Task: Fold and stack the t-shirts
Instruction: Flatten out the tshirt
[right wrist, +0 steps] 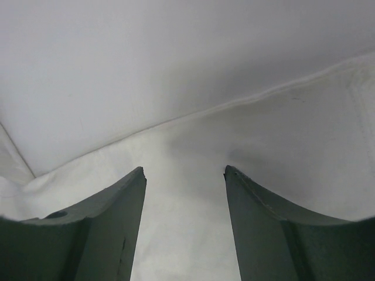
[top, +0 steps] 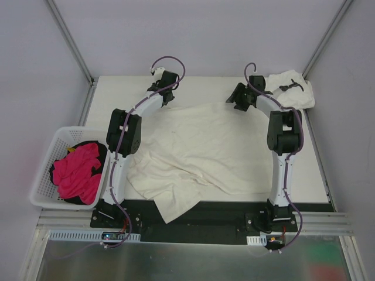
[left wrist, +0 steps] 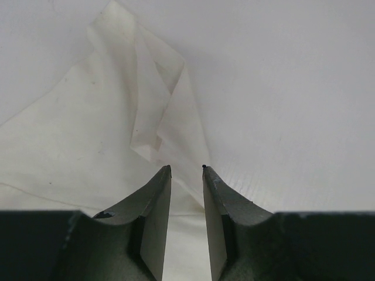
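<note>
The cream-white t-shirt (top: 205, 146) lies spread across the middle of the worktop (top: 316, 175), one corner hanging over the near edge. The printed t-shirt (top: 290, 88) lies crumpled at the far right corner.

The left end effector (left wrist: 186, 168) sits at the spread shirt's far left edge. Its fingers are narrowly apart, and a fold runs into the gap. It is not clamped.

The right end effector (right wrist: 184, 170) is wide apart over the far right hem.

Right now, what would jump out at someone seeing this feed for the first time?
The large cream t-shirt sprawls rumpled across the middle of the table, one corner spilling over the near edge. Left pincer and right pincer hang open over its far edge. A bright pink cloth lies in the basket at left.
</note>
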Action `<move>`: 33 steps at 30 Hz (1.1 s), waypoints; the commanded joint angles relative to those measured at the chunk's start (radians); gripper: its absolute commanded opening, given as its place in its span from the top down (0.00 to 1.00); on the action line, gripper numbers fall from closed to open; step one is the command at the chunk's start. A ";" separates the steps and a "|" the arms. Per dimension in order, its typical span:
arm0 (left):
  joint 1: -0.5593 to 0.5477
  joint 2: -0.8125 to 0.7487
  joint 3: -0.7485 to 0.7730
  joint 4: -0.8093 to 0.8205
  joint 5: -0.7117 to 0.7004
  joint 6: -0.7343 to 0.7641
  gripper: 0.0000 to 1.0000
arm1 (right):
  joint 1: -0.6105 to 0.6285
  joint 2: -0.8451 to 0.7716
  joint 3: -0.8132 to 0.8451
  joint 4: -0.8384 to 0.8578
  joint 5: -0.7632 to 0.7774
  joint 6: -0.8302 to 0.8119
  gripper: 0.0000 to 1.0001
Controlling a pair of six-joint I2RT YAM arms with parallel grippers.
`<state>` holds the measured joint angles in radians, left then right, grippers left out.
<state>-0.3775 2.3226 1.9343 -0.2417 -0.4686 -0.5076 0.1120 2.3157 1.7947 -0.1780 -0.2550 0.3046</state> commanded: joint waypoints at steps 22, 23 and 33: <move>0.012 -0.120 -0.024 0.007 0.015 0.064 0.64 | -0.109 0.352 0.557 -0.011 -0.120 0.229 0.40; 0.012 -0.117 -0.024 0.008 0.015 0.067 0.62 | -0.110 0.326 0.545 -0.011 -0.136 0.229 0.38; 0.014 -0.040 0.054 0.007 0.083 0.126 0.62 | -0.130 -0.068 0.165 0.014 -0.223 0.117 0.32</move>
<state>-0.3717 2.2810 1.9297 -0.2440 -0.4305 -0.4168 -0.0002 2.4729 2.0422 -0.1612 -0.4053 0.4644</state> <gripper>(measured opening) 0.402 0.677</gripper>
